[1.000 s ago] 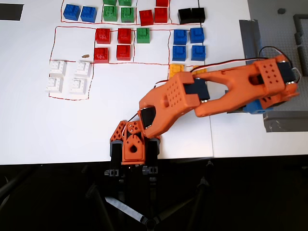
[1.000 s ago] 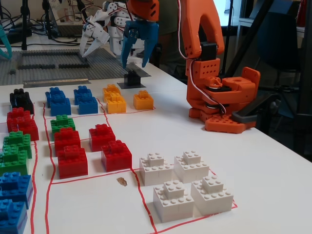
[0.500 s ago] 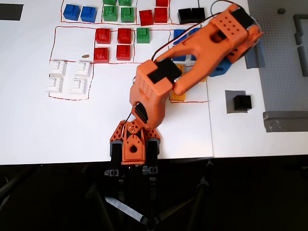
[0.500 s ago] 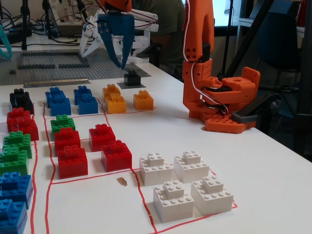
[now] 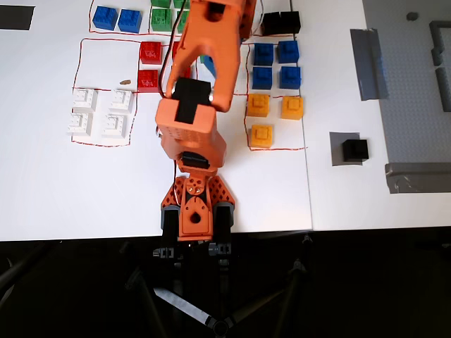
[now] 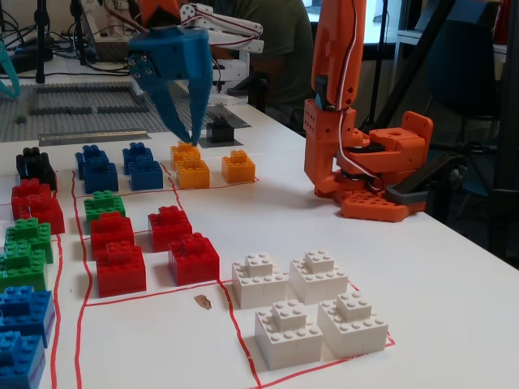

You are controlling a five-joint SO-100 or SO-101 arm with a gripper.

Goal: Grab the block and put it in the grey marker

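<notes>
An orange robot arm (image 5: 190,127) reaches across a white worktop (image 5: 42,190) crowded with toy bricks, its blue claw (image 6: 183,130) hanging with fingers closed and nothing between them, tips just above the back row of yellow bricks (image 6: 193,166) in the fixed view; in the overhead view the arm's own body hides the claw. The block (image 5: 354,150), a small black studded brick, sits on the grey marker (image 5: 337,149), a dark-grey square of tape, well to the right of the arm in the overhead view, covering the patch's right part and slightly overhanging that edge; in the fixed view the same block (image 6: 219,130) shows just behind the claw's fingers, apart from them. Thin red lines on the worktop fence off groups of bricks: four white bricks (image 5: 101,111) at left in the overhead view, red bricks (image 5: 149,65) beside the arm, blue bricks (image 5: 276,63) and three yellow ones to its right, and a pair of adjoining black bricks (image 5: 280,23) at the top edge. Green bricks (image 5: 161,17) and further blue ones line the top of that view. A long grey tape strip (image 5: 368,63) runs along the seam where the white worktop meets a grey studded baseplate (image 5: 416,120).
</notes>
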